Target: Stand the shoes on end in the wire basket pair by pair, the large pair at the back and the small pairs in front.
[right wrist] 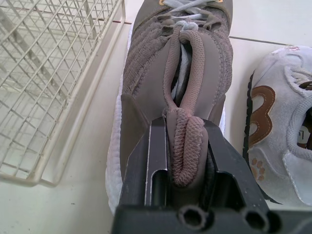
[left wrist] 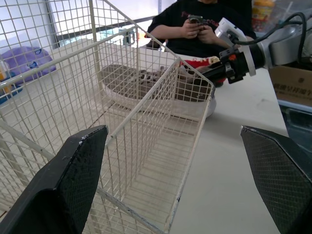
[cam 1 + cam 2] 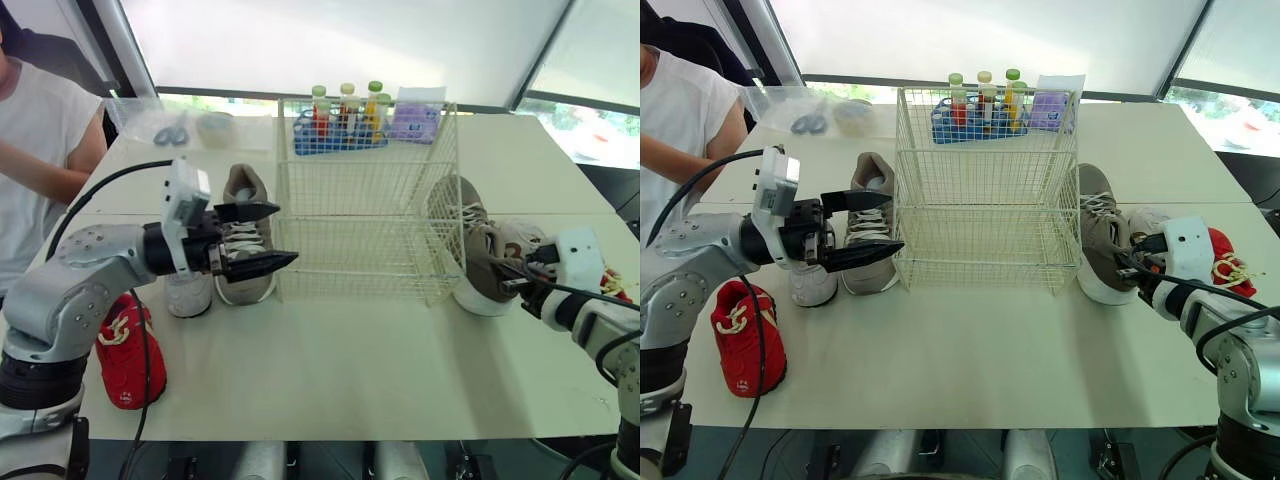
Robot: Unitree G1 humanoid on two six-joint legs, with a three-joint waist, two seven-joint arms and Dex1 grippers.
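The wire basket is seen upright near the middle of the table. All the shoes in sight are placed on the tabletop outside it.

The right gripper is pressed in on the heel collar of a large taupe shoe. One finger is set against each outer side of the heel. This shoe lies on its sole just beside the basket's right wall, with its toe pointing away from the robot. A pale small shoe with a brown mark is found close beside it. What appears to be a red shoe is partly hidden behind the right wrist.

The left gripper is held above the table with its fingers spread wide, near the basket's left wall. Behind it lies the second taupe shoe, with a small white shoe beside that. Another red shoe is placed nearer the table's front edge.
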